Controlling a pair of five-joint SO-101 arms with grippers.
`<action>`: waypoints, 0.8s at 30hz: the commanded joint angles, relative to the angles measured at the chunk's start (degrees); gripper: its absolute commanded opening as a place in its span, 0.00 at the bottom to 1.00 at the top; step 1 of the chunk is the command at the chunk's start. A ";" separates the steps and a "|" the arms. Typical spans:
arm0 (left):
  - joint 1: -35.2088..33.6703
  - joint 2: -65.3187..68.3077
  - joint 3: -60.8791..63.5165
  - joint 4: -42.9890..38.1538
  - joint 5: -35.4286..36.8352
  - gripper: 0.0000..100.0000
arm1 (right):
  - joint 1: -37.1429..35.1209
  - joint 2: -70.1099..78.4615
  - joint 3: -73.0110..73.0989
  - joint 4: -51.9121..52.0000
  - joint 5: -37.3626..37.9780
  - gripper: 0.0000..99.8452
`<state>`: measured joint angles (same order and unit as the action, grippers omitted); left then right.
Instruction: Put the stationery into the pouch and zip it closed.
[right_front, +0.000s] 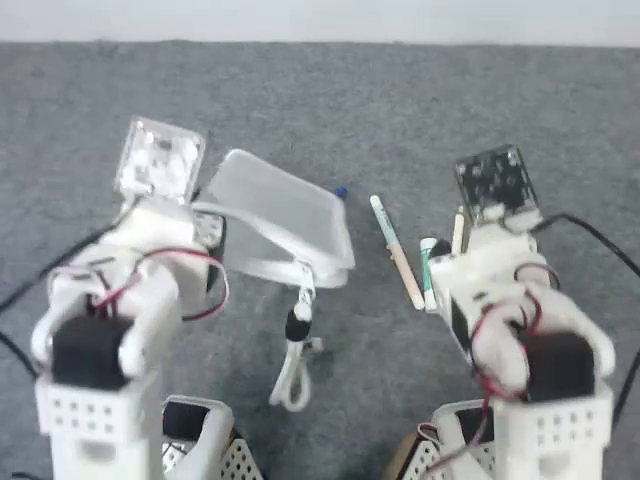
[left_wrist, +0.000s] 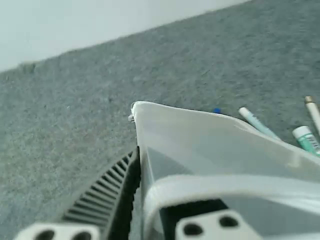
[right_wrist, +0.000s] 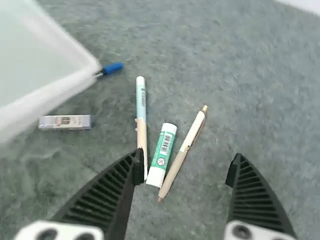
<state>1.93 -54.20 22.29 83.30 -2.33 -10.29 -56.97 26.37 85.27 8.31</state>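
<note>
A translucent white pouch (right_front: 275, 215) is held up off the grey carpet, with my left gripper (right_front: 213, 232) shut on its left end. In the left wrist view the pouch (left_wrist: 215, 145) has its white zipper band pinched in my left gripper (left_wrist: 156, 197). My right gripper (right_wrist: 185, 162) hangs open well above three items lying side by side: a white and tan pen (right_wrist: 141, 120), a green-labelled glue stick (right_wrist: 162, 154) and a beige pen (right_wrist: 189, 142). A blue pen tip (right_wrist: 111, 68) pokes out from under the pouch (right_wrist: 35, 75). A small grey case (right_wrist: 65, 121) lies beside it.
A white wrist strap (right_front: 295, 355) trails from the pouch toward the front edge between the two arm bases. The pens (right_front: 397, 252) lie between the pouch and the right arm. Bare grey carpet (right_front: 330, 110) stretches behind everything to the far wall.
</note>
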 joint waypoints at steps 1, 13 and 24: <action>-5.63 4.40 -5.32 -2.46 3.16 0.01 | 2.59 6.99 -0.26 -3.21 -1.23 0.25; -8.44 14.33 -8.31 -0.79 10.20 0.01 | 8.57 30.64 -0.26 -15.69 -3.08 0.25; -8.53 14.77 -4.00 -2.02 11.43 0.01 | 9.19 45.23 -0.62 -24.75 -5.45 0.25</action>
<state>-6.42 -39.16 18.95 83.30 8.04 -1.85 -12.22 26.46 62.68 3.38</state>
